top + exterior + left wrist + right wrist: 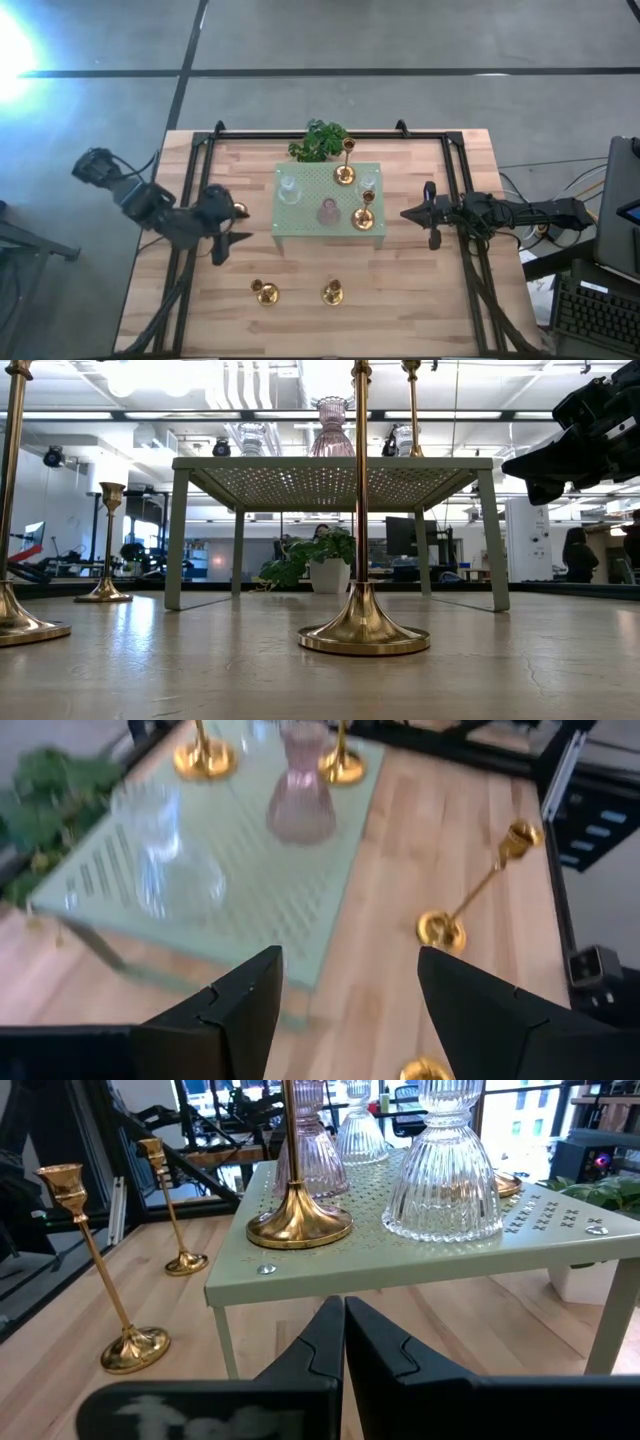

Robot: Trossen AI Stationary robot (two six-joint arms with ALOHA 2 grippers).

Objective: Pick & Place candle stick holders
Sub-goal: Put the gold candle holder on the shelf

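On stand (300, 215): two brass holders (344, 175); three glass (327, 212)

Grey floor (400, 35), bright ceiling lights (150, 375)

Overhead and table-level views share the green stand (330, 200); wrist cameras face it

In the low view, two gold holders (362, 510) (14, 510) run off the top edge, their cups unseen. The left wrist view blurs the clear glass holder (165, 860) on the pale green stand (250, 910) (its outline smears), and the top edge crops the pink holder (300, 795). From above, the left hand (228, 240) partly covers something gold, too small to identify.
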